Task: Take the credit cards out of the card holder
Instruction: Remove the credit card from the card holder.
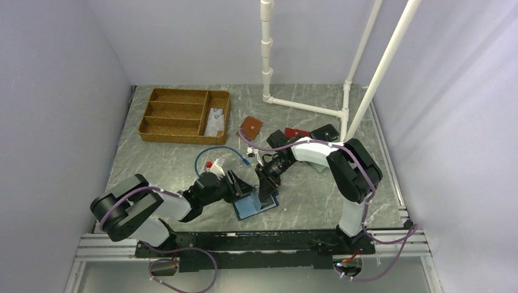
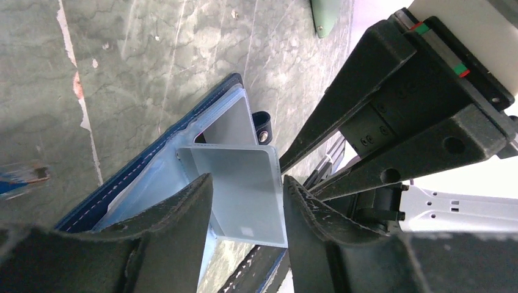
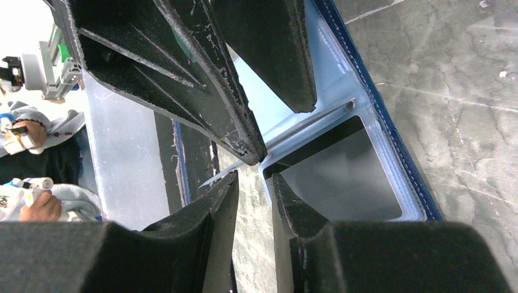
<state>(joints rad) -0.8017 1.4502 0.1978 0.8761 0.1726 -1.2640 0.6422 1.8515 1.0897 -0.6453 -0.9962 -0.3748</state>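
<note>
My left gripper (image 2: 244, 183) straddled the pale blue rectangular plastic sleeve (image 2: 238, 168) upright in the navy blue leather card holder (image 2: 131, 189) at the worktop's (image 1: 153, 160) near edge, my right gripper (image 3: 255, 183) beside it, jaws nearly together; whether either had clamped, I couldn't tell.

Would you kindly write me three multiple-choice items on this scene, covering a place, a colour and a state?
1. Where do the loose cards lie? A woven tray, right-end compartment; B a drawer; C a cup.
2. The card holder's outer edge is: A red; B tan; C navy.
3. The card holder is: A snapped shut; B lying open; C held aloft.
A: pale cards show in that end section. C: navy stitched rim. B: it lies spread on the table.
</note>
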